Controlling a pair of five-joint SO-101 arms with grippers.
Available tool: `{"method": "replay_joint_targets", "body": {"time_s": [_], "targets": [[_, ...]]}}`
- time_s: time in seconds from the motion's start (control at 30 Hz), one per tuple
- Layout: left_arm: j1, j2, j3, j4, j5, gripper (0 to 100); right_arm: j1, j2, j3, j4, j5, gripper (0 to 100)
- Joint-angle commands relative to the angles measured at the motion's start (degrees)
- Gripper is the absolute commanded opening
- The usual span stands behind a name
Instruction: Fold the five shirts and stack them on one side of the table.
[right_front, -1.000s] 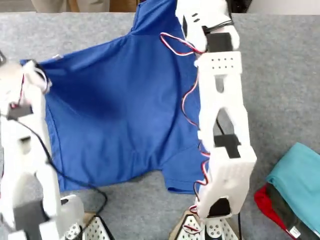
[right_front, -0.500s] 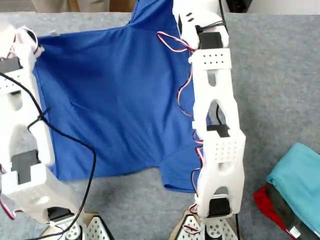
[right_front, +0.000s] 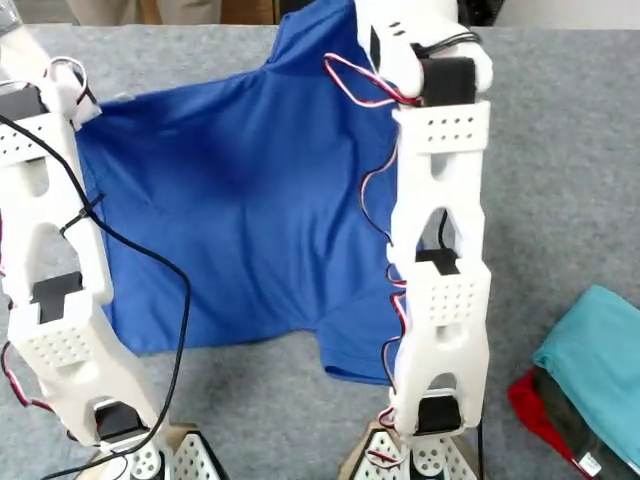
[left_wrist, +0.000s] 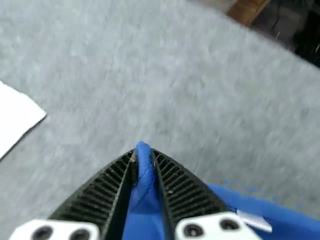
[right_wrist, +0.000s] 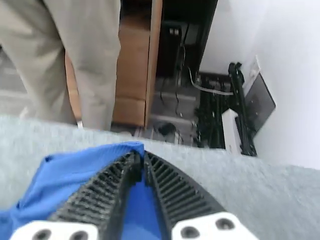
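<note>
Over the table (right_front: 560, 150), blue shirt (right_front: 240, 200) pinched by left hand (left_wrist: 142, 156), right hand (right_wrist: 142, 161)

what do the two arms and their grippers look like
Both arms are white plastic, blocky links with open cut-outs, grids of small holes and black servo blocks. The left arm has a loose black cable; the right arm carries a twisted red-and-white wire. The left gripper and right gripper have black ribbed tapering fingers on white mounts.

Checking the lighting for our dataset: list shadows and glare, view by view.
High view: soft, even light; a darker shadow patch lies across the blue shirt, no glare. Left wrist view: the grey table is evenly lit. Right wrist view: the white wall is bright, the recess behind dark.
</note>
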Motion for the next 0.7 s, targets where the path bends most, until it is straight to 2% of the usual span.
{"method": "replay_joint_targets", "body": {"time_s": [0.0, 0.1, 0.23, 0.47, 0.67], "targets": [[-0.26, -0.92, -4.4, 6.33, -3.16, 2, 0.48, -0.31, -6.46, 10.81, 1.23, 0.4], [1.49, -0.84, -4.84, 12.75, -6.86, 2, 0.13, -0.22, -12.44, 21.63, 5.63, 0.4], [1.49, -0.84, -3.69, 17.23, -8.53, 2, 1.63, -1.8, -14.55, 28.84, 8.53, 0.4], [1.76, -3.3, 2.46, 22.77, -9.58, 2, 4.88, -4.53, -13.93, 29.01, 9.05, 0.4], [4.57, -18.51, 15.3, 21.45, -10.55, 2, 2.77, -8.75, -10.77, 29.1, 8.7, 0.4]]}}
